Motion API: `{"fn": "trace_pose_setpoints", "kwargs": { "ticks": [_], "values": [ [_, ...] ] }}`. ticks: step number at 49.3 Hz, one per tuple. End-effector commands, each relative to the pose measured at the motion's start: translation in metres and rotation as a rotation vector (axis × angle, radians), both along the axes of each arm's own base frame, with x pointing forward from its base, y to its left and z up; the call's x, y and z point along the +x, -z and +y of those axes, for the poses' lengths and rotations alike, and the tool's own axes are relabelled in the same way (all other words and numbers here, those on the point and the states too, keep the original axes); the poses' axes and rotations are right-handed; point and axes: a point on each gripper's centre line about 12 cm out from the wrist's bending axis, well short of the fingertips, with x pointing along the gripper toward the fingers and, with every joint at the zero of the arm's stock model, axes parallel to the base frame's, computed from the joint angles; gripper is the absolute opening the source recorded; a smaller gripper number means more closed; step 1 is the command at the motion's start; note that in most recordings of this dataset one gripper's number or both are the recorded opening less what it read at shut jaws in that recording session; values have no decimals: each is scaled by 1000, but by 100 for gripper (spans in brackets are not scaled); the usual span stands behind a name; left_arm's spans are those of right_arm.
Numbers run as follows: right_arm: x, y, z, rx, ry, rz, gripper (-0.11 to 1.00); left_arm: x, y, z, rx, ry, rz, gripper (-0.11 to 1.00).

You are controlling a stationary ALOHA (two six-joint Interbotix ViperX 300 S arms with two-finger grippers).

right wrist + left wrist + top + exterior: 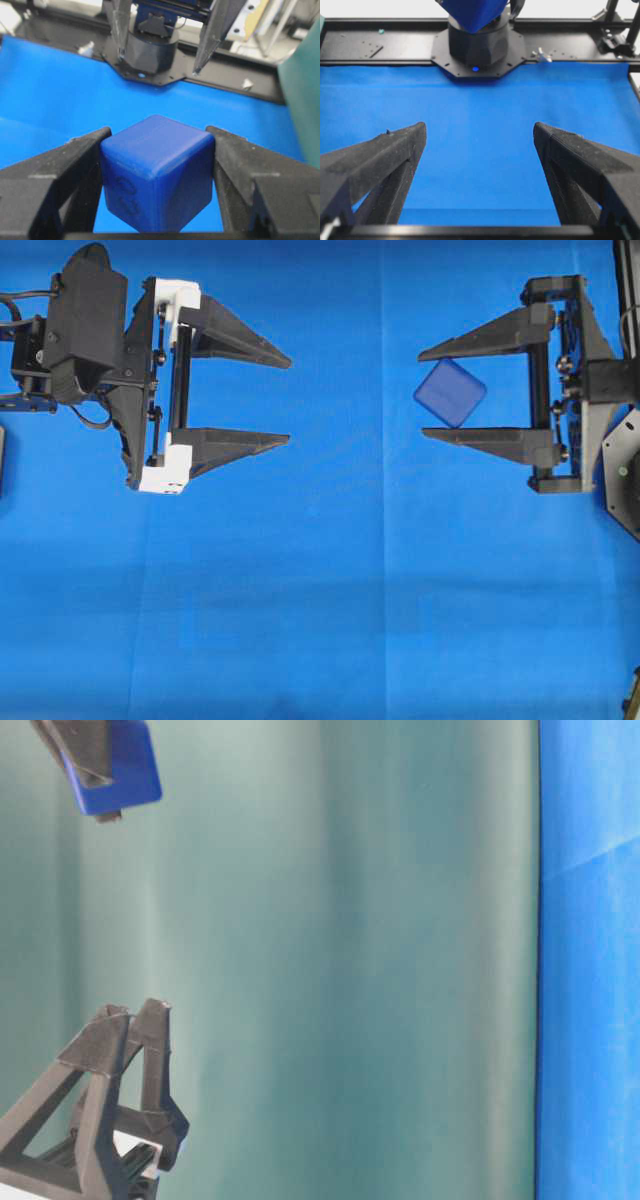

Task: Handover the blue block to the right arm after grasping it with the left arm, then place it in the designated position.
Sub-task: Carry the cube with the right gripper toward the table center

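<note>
The blue block [450,392] is a small dark-blue cube, clamped corner-on between the tips of my right gripper [421,393], which holds it above the blue cloth. In the right wrist view the block [157,175] fills the gap between the two black fingers of the right gripper [158,131]. It also shows at the top of the left wrist view [472,12] and in the table-level view [115,770]. My left gripper [289,402], with white brackets, is wide open and empty, facing the right one across a gap. Only cloth shows between its fingers in the left wrist view [479,127].
Blue cloth [320,590] covers the table. The right arm's black base [477,47] stands at the far edge on a black frame. The left arm's base [150,50] shows opposite. A green backdrop [350,970] hangs behind.
</note>
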Motion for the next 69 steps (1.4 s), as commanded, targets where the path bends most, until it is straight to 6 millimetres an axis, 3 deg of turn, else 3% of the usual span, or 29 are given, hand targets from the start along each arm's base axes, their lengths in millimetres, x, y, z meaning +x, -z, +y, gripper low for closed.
{"fn": "trace_pose_setpoints", "kwargs": {
  "ticks": [1, 69],
  "values": [
    [-3, -9, 0, 43, 4, -21, 52, -3, -13, -1, 1, 2, -41, 92],
    [-3, -5, 0, 54, 7, 8, 52, -3, -13, -1, 0, 2, -41, 92]
  ]
}}
